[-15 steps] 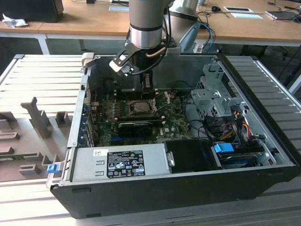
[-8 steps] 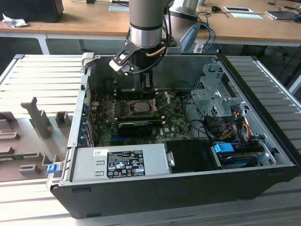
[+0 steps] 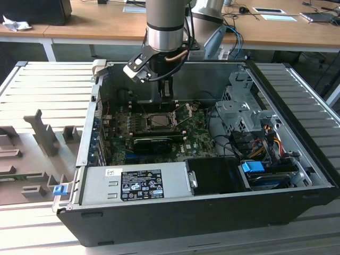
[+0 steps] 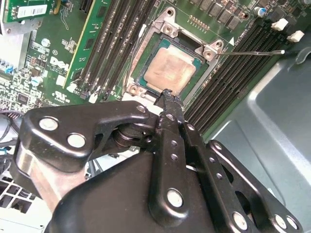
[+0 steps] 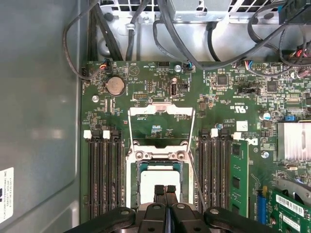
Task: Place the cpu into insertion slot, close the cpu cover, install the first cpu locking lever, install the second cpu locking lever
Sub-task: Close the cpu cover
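Observation:
The cpu (image 4: 170, 70) lies flat in the insertion slot (image 5: 160, 166), pale top up, with the slot's rim around it. In the first wrist view the cpu cover (image 5: 160, 110) is swung up and open behind the slot, and green board shows through its window. Two thin wire levers (image 5: 193, 160) (image 5: 128, 141) are unlatched along the slot's sides; one lever (image 4: 252, 52) sticks out over the memory slots. My gripper (image 5: 165, 188) hangs just above the near edge of the cpu (image 5: 154, 180), fingers pressed together with nothing between them. In the exterior view the gripper (image 3: 166, 96) is over the slot (image 3: 156, 120).
Long black memory slots (image 5: 104, 174) flank the socket on both sides. A green memory module stands in front of the socket, and the power supply (image 3: 135, 183) sits at the case front. Cables (image 5: 146, 29) and a drive cage (image 3: 239, 106) crowd the case's other end.

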Action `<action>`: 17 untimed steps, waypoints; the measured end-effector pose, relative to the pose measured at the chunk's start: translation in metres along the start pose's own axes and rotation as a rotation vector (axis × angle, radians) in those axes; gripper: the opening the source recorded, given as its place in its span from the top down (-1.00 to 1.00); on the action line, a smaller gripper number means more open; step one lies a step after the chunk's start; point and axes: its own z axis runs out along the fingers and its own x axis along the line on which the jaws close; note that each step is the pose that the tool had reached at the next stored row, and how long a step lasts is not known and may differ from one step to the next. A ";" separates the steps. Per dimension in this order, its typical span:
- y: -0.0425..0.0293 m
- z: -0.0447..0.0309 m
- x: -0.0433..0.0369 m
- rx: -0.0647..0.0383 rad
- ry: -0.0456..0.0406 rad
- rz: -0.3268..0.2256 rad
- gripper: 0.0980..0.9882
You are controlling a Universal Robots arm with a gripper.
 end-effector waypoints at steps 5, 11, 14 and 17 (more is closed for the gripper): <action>0.0050 0.0009 -0.0001 0.001 -0.0003 -0.002 0.98; 0.0080 -0.0055 0.0001 0.001 -0.0004 -0.002 0.98; 0.0122 -0.0053 0.0002 0.001 -0.0003 -0.002 0.98; 0.0150 -0.0052 0.0005 0.001 -0.0004 -0.002 0.98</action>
